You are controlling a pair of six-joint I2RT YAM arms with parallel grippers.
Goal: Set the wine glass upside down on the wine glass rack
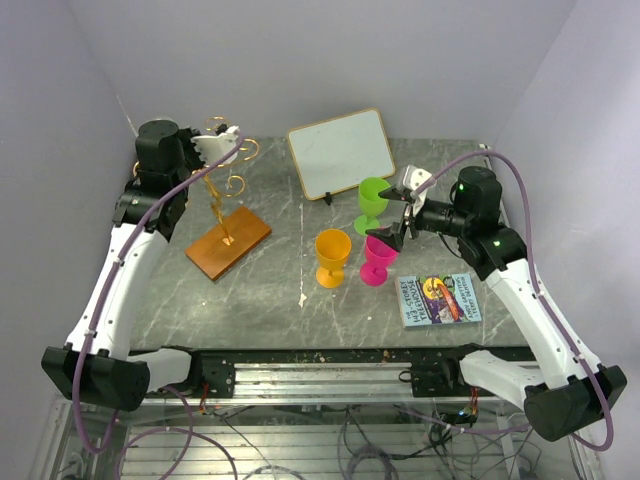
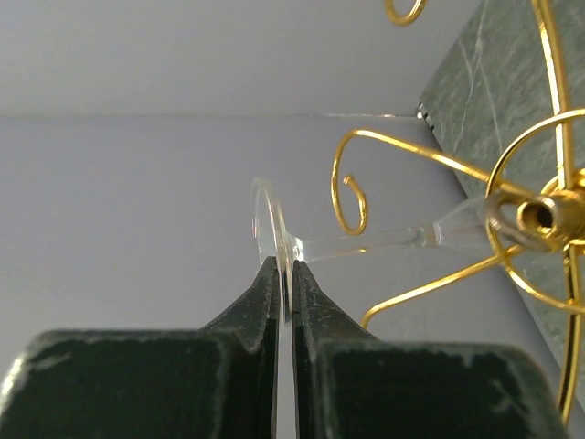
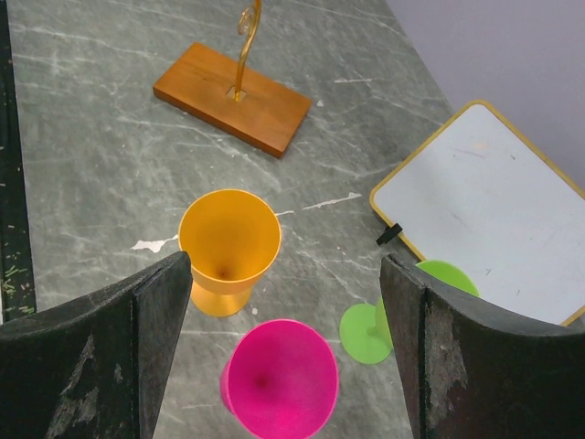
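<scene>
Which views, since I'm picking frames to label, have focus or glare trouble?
Left wrist: the clear wine glass barely stands out against the pale wall, left gripper soft. Right wrist: right gripper soft, pink stemmed cup sharp. Top external: evenly lit, soft shadows.

You will find nothing here that you can read: the only print sits on the cover of the flat blue rectangular booklet (image 1: 440,299) lying toward the near right side of the grey marbled counter (image 1: 280,290), its colourful lettering too small and blurred to make out.
</scene>
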